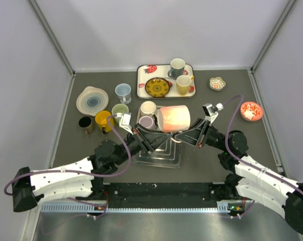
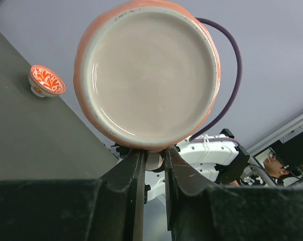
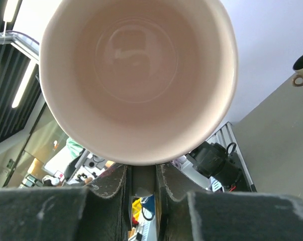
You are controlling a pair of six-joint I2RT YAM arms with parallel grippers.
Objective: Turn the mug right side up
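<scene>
The mug (image 1: 174,117) is off the counter (image 1: 91,150), held on its side directly above the clear tray (image 1: 164,159), base toward the left of the tray and mouth toward the right. The left gripper (image 1: 156,140) meets it from the left side of the tray. In the left wrist view the mug's pale base (image 2: 148,75) fills the picture, and the gripper (image 2: 154,153) is narrow, its fingers (image 2: 133,173) against the lower edge with a pale part of the mug pinched between them. The right gripper (image 1: 184,136) meets the mug from the right side of the tray. In the right wrist view the open mouth (image 3: 136,75) faces the camera, and the gripper (image 3: 141,168) is narrow just under the rim. I cannot tell whether it clamps any part of the mug. Two small cups (image 1: 147,113) stand in the back left part of the clear tray, beside the mug. A yellow cup (image 1: 103,120) stands to the left of the tray and a red bowl (image 1: 250,111) well to its right. A patterned tray (image 1: 141,80) with cups lies behind the clear tray.
</scene>
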